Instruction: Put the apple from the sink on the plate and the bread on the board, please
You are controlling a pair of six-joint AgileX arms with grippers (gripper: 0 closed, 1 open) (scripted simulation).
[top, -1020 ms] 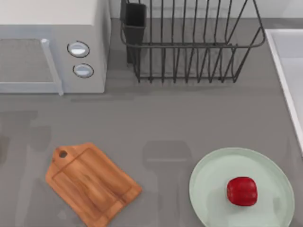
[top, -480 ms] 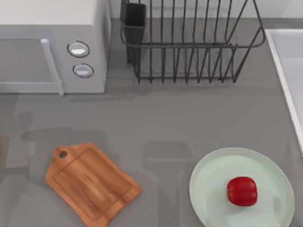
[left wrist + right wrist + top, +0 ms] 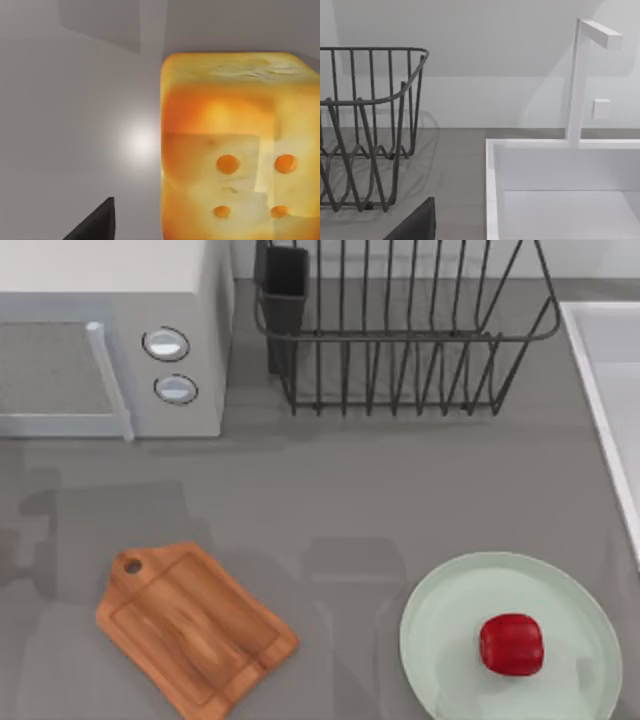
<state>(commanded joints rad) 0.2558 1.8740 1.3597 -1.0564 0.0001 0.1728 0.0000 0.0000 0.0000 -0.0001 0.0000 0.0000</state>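
The red apple [image 3: 511, 644] lies on the pale green plate [image 3: 435, 615] at the front right of the table. The brown board [image 3: 195, 625] lies bare at the front left, handle end toward the back left. In the left wrist view the golden bread [image 3: 235, 150] sits on the grey table very close to the camera. My left gripper [image 3: 160, 231] is open just by it, and its one dark fingertip [image 3: 97, 222] stands apart from the loaf. My right gripper [image 3: 480, 231] is open near the white sink [image 3: 492, 190], holding nothing.
A microwave [image 3: 110, 340] stands at the back left and a black wire dish rack [image 3: 400, 340] at the back middle. The sink's rim [image 3: 590, 390] runs along the right edge, with a white tap [image 3: 577, 80] behind the basin.
The apple, plate and board have not moved. The arm's shadow on the table's left side has spread toward the board.
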